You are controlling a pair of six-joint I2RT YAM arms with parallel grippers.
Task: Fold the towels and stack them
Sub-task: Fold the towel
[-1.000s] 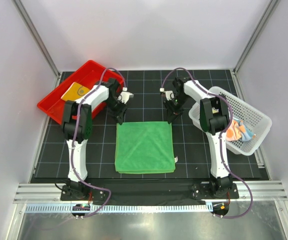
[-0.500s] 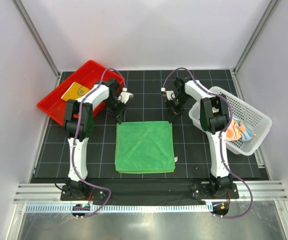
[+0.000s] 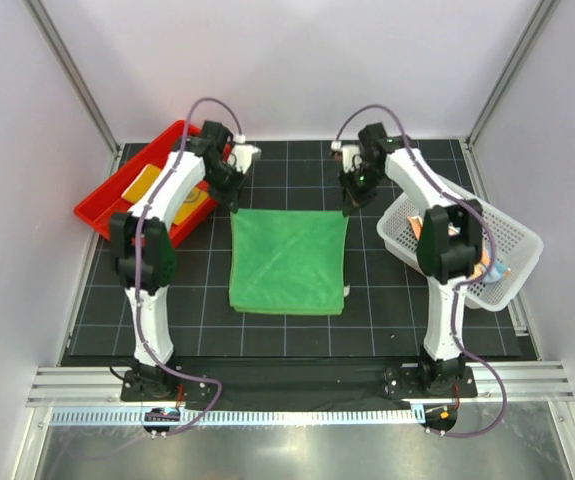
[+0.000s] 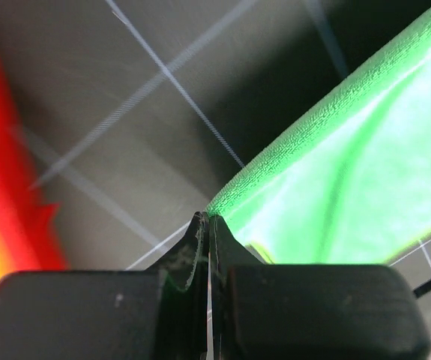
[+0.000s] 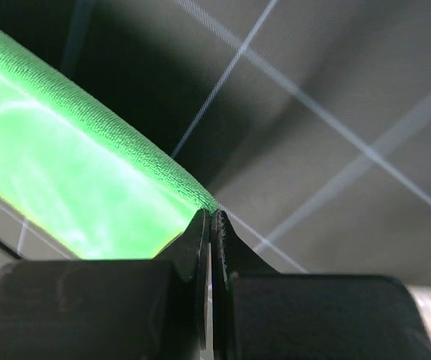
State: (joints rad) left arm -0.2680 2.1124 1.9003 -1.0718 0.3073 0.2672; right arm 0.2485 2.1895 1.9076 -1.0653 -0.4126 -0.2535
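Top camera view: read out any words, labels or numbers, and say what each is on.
None can be read.
The yellow towel in the red tray lies partly behind the left arm; no print on it can be made out.
The green towel is plain.

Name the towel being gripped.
The plain green towel: left gripper and right gripper pinch its far corners. The yellow-orange towel lies in the red tray, the striped towel in the white basket.
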